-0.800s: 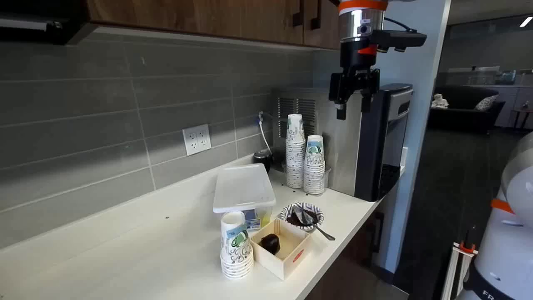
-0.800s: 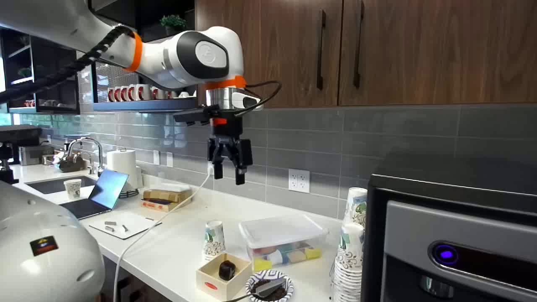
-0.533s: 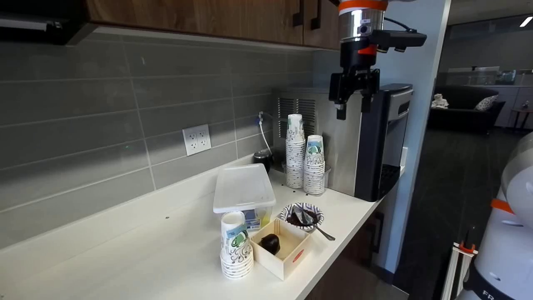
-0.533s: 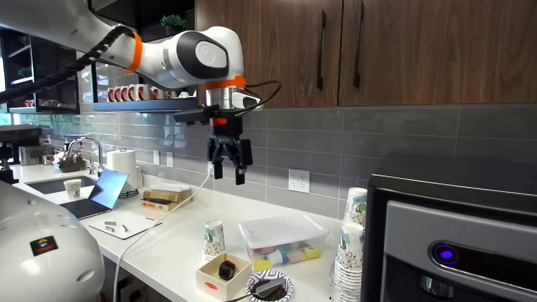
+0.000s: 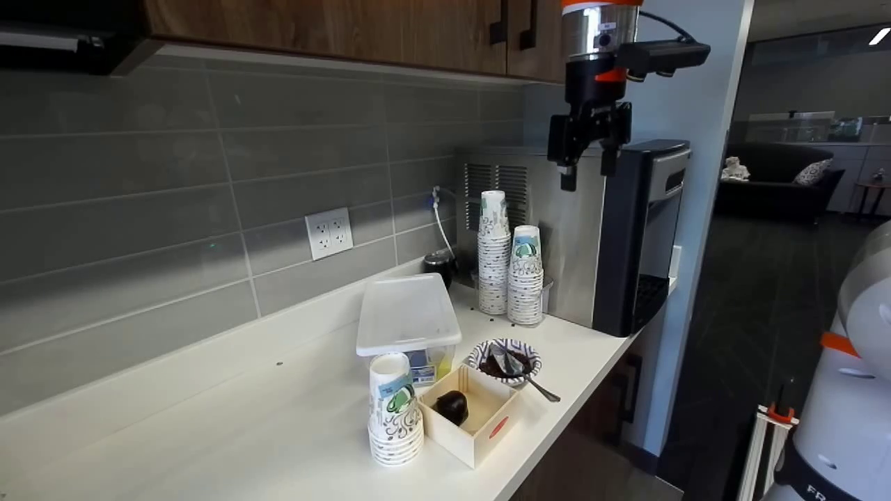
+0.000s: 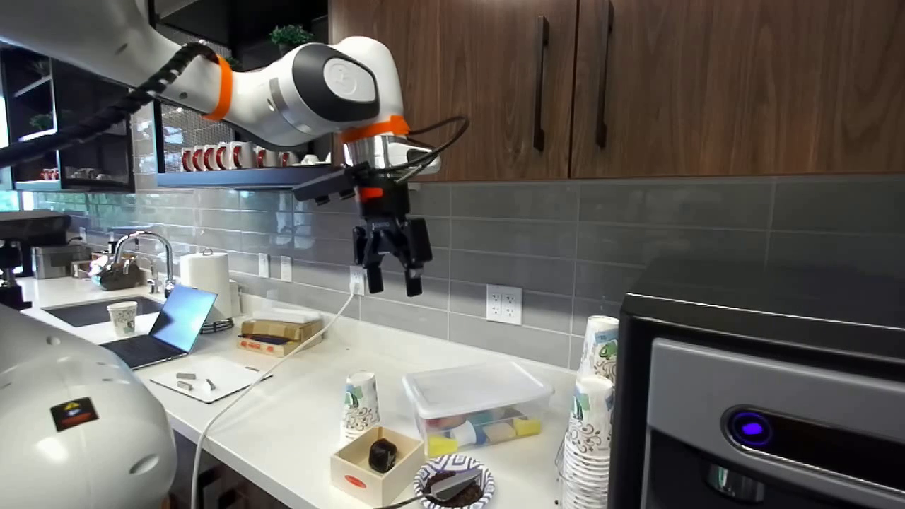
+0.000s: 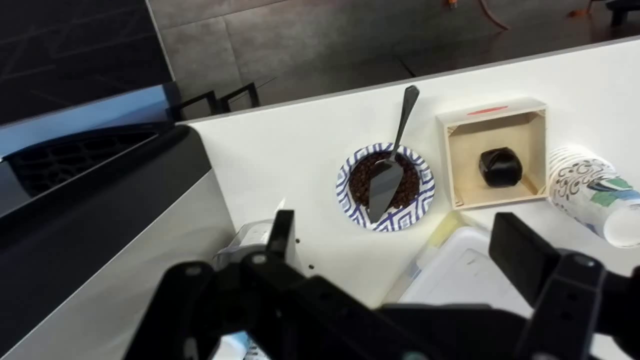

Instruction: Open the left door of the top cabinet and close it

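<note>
The left door (image 6: 488, 92) of the top cabinet (image 6: 749, 85) is a flat brown wood-grain panel. It is closed, flush beside the right door. Its black vertical handle (image 6: 541, 85) runs along its right edge. The left door (image 5: 334, 28) and the cabinet's lower part (image 5: 546, 62) also show in an exterior view, cut off at the top. My gripper (image 5: 589, 172) hangs fingers down below the cabinet's bottom edge, apart from door and handle. In an exterior view the gripper (image 6: 394, 284) is left of the handle and lower. In the wrist view the gripper (image 7: 395, 235) is open and empty.
A dark-grey appliance (image 6: 778, 332) stands at the counter's end, with tall cup stacks (image 5: 525, 278) beside it. A lidded plastic box (image 5: 407, 313), a wooden box (image 5: 452, 442), a patterned bowl (image 7: 425, 195) and a shorter cup stack (image 5: 395, 424) stand on the counter below.
My gripper has risen slightly and tilted a little, its fingertips swinging slightly toward the cabinet wall side. The gripper stays open. The door has not moved.
</note>
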Robot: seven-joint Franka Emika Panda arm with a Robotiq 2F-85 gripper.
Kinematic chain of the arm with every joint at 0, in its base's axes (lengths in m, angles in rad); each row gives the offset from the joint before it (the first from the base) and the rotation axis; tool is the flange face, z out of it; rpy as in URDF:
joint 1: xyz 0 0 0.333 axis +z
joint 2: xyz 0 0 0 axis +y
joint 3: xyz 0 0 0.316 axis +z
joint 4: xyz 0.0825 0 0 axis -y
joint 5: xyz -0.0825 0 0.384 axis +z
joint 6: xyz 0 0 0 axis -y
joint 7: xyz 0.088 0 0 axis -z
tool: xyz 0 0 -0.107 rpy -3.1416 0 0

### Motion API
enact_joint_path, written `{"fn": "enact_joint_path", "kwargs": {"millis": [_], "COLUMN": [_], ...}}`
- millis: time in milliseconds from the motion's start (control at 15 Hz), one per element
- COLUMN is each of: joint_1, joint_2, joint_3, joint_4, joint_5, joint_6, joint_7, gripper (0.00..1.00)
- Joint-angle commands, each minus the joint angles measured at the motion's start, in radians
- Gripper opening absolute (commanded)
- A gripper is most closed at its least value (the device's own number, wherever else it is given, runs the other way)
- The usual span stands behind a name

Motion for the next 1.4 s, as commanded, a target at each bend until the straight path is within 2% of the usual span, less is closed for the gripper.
{"fn": "enact_joint_path", "kwargs": {"millis": [0,333,600,800,1133,1333], "joint_1": [-0.011,-0.019,-0.04,-0.081,-0.183,-0.223], "joint_2": [0.015,0.042,0.075,0.132,0.243,0.309], "joint_3": [0.06,0.105,0.115,0.122,0.165,0.188], "joint_4": [0.097,0.248,0.337,0.394,0.505,0.579], "joint_5": [-0.125,-0.308,-0.439,-0.545,-0.781,-0.956], "joint_6": [0.022,0.1,0.26,0.424,0.613,0.633], "joint_7": [0.037,0.055,0.08,0.132,0.345,0.525], "gripper": [1.0,1.0,1.0,1.0,1.0,1.0]}}
